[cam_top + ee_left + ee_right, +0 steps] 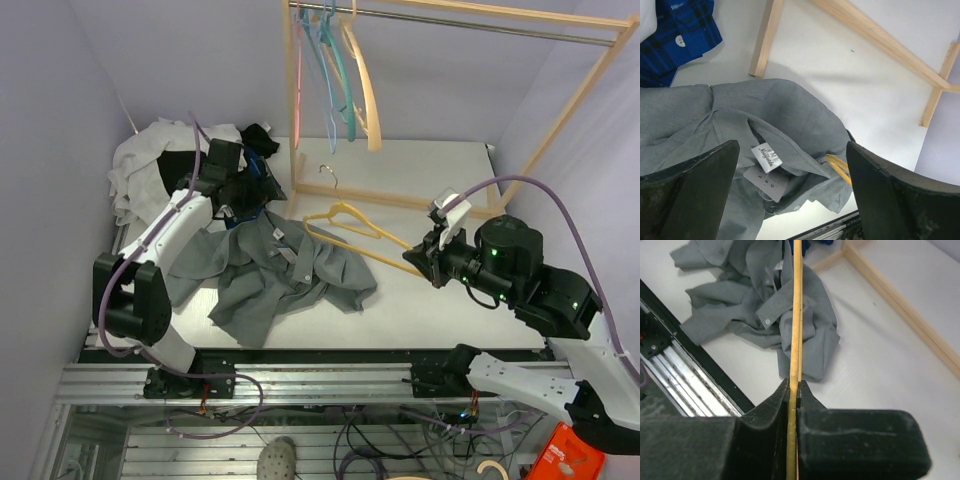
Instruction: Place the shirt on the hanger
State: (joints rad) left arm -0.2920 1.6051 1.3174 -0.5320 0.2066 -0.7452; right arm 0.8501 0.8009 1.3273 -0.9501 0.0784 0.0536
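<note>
**Hanger pinched on the right, left jaws spread over the collar**

The right gripper (pixel 794 390) is pressed together on the bottom bar of the yellow plastic triangular hanger (pixel 796 300), gripping it at the right end. The rest of the frame reaches left toward the large grey long-sleeved button-front shirt (pixel 265 275). The shirt lies crumpled on the near left part of the white table (pixel 450 310). Held this way, the hanger looks steadied and aimed at the shirt's neck opening.

The left gripper (pixel 792 165) hangs over the collar with its fingers wide apart and nothing between them but air. The white neck label (pixel 765 157) sits in the gap below. The gripper seems placed to take collar fabric and draw it over a hanger shoulder.

In the left wrist view a short yellow tip pokes out from behind the right finger, in front of the grey cloth. The hanger is not inside the shirt. The sleeves are lost among the folds. Whether the left fingers touch the cloth is unclear. From above, that gripper merges with the dark blue checked garment (pixel 680 35) behind it. The silver hook (pixel 328 178) shows only in the top view.
</note>
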